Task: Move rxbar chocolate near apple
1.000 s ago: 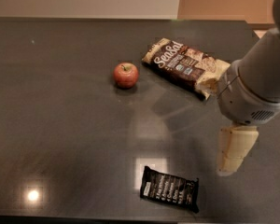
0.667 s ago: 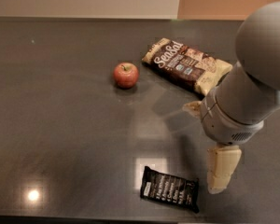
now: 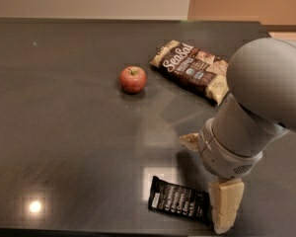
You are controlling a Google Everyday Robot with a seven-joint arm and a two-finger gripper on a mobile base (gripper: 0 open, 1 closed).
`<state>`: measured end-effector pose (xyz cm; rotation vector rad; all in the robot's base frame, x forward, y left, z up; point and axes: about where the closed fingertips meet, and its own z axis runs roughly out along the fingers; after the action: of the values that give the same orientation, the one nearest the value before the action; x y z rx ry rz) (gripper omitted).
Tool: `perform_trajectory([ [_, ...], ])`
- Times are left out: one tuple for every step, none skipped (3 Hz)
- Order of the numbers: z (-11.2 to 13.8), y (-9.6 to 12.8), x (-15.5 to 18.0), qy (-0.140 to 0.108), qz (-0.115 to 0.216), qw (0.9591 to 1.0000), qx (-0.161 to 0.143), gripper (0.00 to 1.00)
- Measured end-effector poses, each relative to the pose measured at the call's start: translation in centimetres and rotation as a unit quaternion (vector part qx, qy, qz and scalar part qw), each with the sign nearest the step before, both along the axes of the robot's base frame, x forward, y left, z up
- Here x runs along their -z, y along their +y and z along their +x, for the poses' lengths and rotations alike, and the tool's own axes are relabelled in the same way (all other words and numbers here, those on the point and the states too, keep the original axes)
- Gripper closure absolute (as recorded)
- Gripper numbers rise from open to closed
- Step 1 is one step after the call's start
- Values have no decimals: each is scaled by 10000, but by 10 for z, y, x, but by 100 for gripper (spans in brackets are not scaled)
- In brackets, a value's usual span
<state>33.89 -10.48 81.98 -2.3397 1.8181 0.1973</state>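
The rxbar chocolate (image 3: pixel 179 200), a flat black wrapper with white lettering, lies on the dark table (image 3: pixel 64 132) near its front edge. The red apple (image 3: pixel 133 79) sits well behind it, toward the table's middle left. My gripper (image 3: pixel 207 179) hangs low over the table at the bar's right end, under the big grey arm (image 3: pixel 256 107). It is open. One cream finger (image 3: pixel 226 205) stands right beside the bar's right end. The other finger (image 3: pixel 190 141) shows behind it. The bar is not held.
A brown-and-cream "SeaSalt" snack bag (image 3: pixel 192 69) lies at the back right, to the right of the apple. The table's front edge runs just below the bar. A bright light reflection (image 3: pixel 34 206) shows at the front left.
The arm has moved left and toward the front, bringing the gripper from the right of the table down beside the bar's right end. The bar, apple and bag have not moved.
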Motion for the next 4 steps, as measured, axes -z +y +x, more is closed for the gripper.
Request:
perform_trajectory([
  [-25, 4, 10, 186, -20, 9993, -313, 0],
  [-33, 3, 13, 304, -50, 9986, -426, 18],
  [-34, 3, 6, 410, -17, 9981, -450, 41],
  [-34, 4, 0, 450, -13, 9979, -462, 65],
])
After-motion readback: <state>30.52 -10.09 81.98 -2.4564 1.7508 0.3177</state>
